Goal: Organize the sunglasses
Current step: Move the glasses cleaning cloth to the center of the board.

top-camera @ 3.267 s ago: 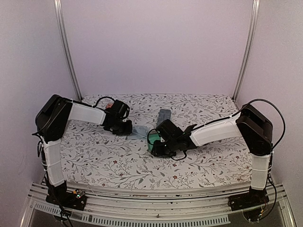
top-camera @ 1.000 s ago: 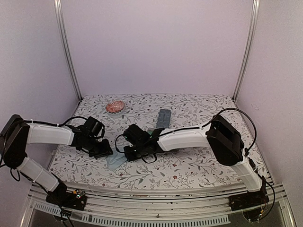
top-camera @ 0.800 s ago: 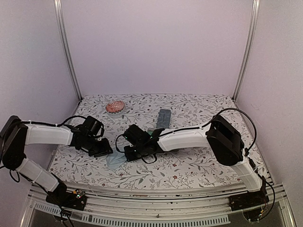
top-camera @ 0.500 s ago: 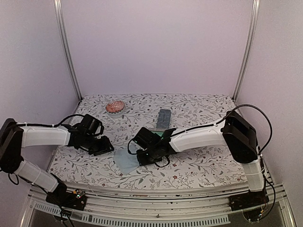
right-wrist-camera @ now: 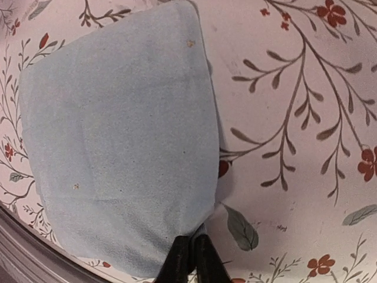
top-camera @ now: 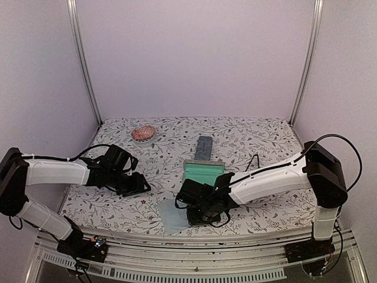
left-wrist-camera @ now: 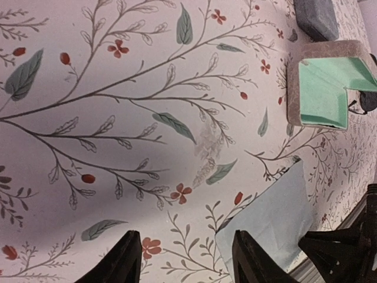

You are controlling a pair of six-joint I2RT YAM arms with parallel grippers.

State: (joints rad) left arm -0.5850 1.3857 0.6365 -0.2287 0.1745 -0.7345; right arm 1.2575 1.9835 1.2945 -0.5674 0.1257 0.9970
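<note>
1. The right gripper (right-wrist-camera: 189,259) has its fingers pressed together on the near corner of the light blue cloth (right-wrist-camera: 118,141), and the fabric bunches up into the tips.
2. The cloth lies flat on the table (top-camera: 265,138) at its near edge, in front of the open case (top-camera: 203,172).
3. The left gripper (left-wrist-camera: 185,239) has its fingers spread with nothing between them. It hovers over bare tabletop on the left side, well apart from the cloth and the cases.
4. The open case is tan-grey outside with a mint-green lining. A closed blue-grey case (top-camera: 204,145) lies just behind it.
5. A thin black wire shape that may be the sunglasses (top-camera: 254,159) lies on the table right of the open case, behind the right forearm. It is too small to tell for sure.
6. A pinkish round object (top-camera: 143,132) sits near the back left corner.
7. The table covering is white, printed with thin branches, grey-green leaves and small red flowers.
8. Pale lilac walls enclose the table, with an upright metal rail (top-camera: 82,59) at each back corner.
</note>
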